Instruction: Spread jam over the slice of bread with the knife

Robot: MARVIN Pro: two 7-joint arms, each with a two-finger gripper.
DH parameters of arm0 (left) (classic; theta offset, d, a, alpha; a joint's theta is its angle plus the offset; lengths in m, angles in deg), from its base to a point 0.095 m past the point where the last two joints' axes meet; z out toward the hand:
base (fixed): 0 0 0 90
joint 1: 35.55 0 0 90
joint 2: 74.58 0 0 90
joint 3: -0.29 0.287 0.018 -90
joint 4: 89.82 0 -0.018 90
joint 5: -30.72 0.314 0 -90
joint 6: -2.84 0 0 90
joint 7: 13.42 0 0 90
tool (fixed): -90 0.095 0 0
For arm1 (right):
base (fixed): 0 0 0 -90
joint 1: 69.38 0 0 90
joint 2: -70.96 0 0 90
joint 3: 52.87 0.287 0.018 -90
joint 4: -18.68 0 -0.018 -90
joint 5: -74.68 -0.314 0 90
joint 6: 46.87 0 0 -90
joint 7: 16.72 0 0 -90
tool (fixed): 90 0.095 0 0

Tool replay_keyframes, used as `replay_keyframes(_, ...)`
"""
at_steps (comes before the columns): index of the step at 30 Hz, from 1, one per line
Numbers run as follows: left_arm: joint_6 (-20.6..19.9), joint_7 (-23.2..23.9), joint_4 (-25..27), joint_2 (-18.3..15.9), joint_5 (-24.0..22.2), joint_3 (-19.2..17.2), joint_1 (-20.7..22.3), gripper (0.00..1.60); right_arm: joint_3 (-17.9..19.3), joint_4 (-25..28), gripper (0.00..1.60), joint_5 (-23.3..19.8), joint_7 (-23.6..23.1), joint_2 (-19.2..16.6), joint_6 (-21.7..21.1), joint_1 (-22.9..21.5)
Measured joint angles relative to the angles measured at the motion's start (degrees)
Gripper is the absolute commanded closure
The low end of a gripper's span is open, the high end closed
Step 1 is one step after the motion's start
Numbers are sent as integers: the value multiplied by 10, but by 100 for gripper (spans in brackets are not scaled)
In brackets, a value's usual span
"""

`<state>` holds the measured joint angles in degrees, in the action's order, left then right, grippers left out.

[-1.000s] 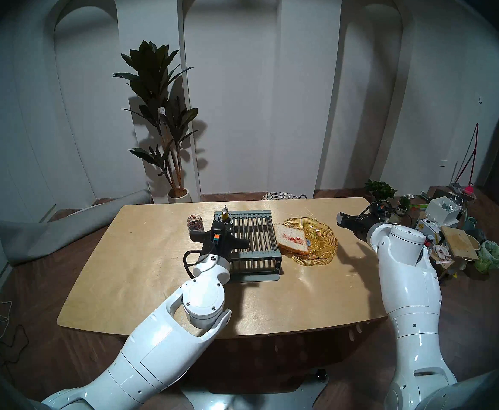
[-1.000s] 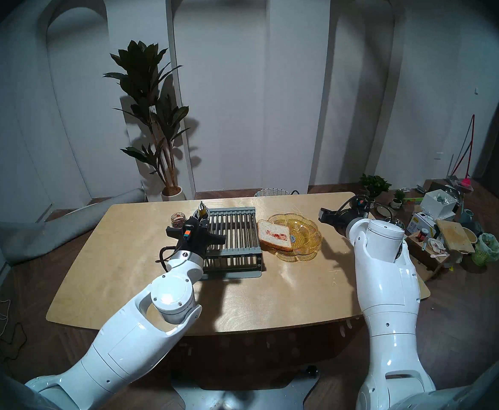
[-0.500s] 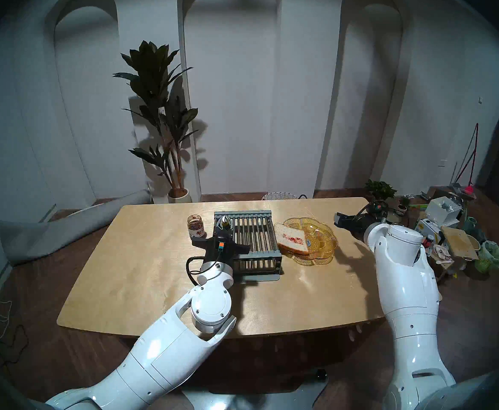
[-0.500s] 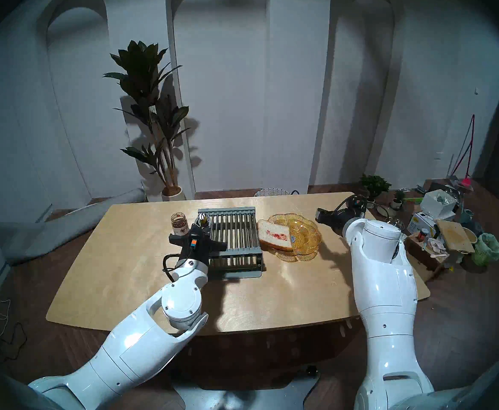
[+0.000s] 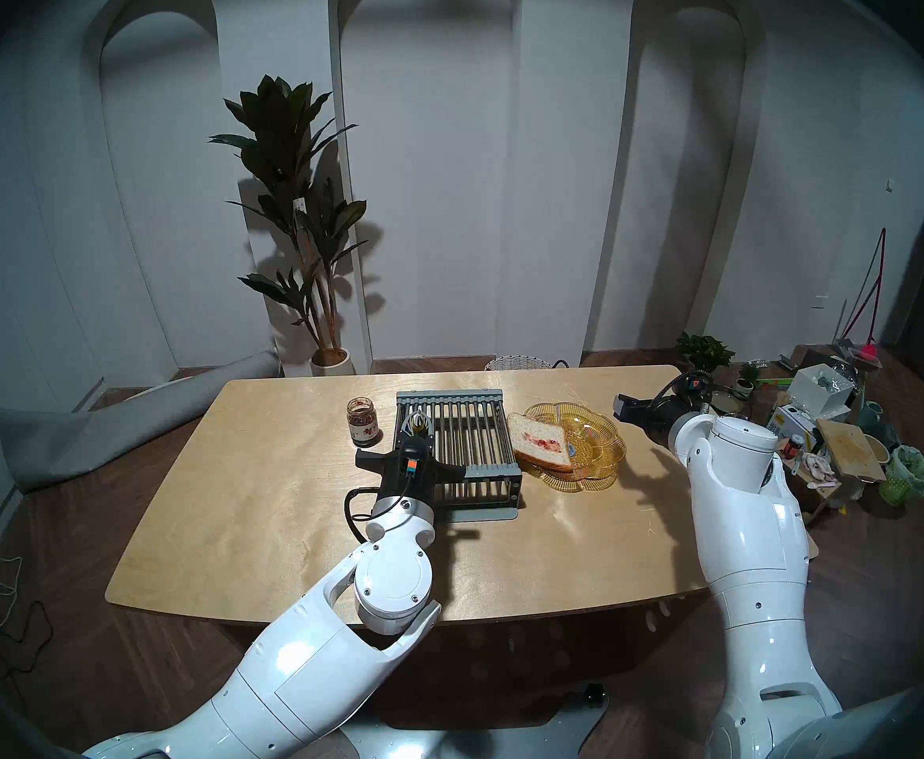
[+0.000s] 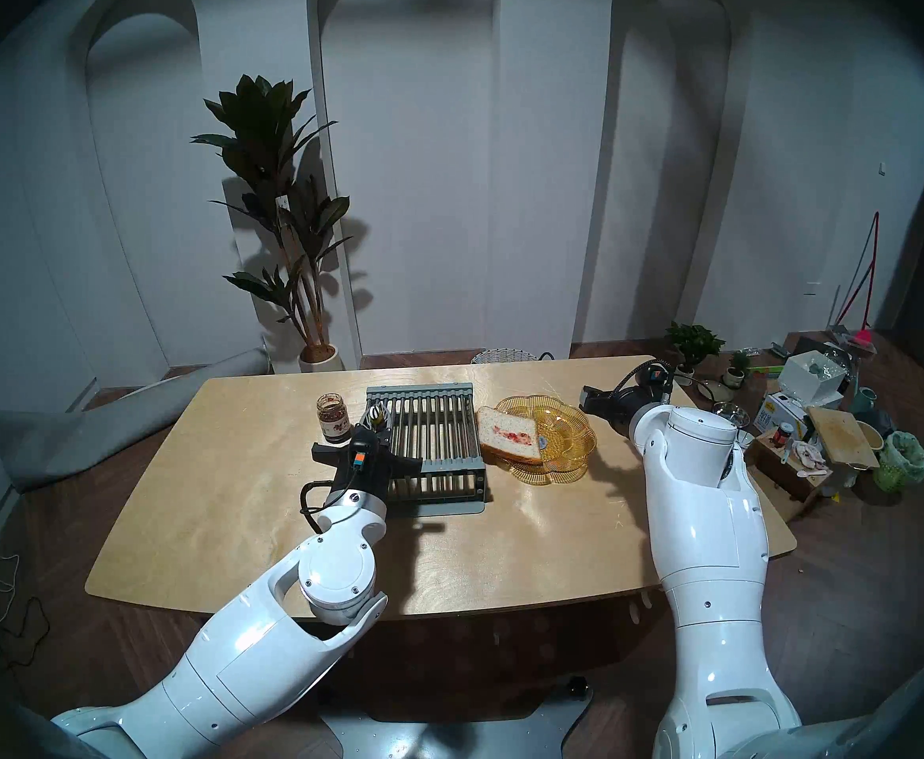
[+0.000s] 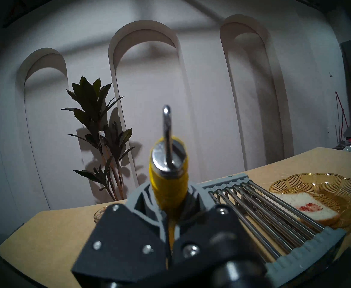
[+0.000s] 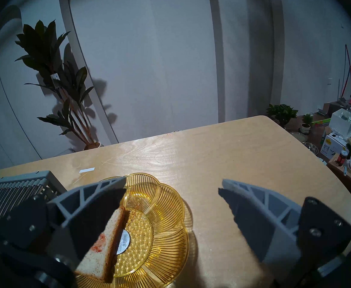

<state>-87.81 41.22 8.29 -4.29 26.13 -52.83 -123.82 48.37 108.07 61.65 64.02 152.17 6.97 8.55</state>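
Note:
My left gripper is shut on the knife over the near-left part of a grey rack. In the left wrist view the grey fingers clamp the knife's yellow handle and its silver hanging loop points up. The jam jar stands open just left of the rack. The slice of bread, with a red jam smear in its middle, leans on the left rim of an amber glass plate. My right gripper is open and empty beside the plate's right side; its wrist view shows the bread below its left finger.
The rack of metal bars lies between the jar and the plate. A wicker basket stands behind the table's far edge. Boxes, potted plants and a cutting board crowd the floor to the right. A tall plant stands by the wall.
My left gripper has drawn back toward me and lower with the knife in it. My right arm has drifted slightly left.

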Motion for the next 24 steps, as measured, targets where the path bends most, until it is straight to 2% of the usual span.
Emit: replay_keyframes(24, -33, -9, 27, -2, -43, -2, -31, 160, -10, -5, 0, 5, -13, -3, 1, 1)
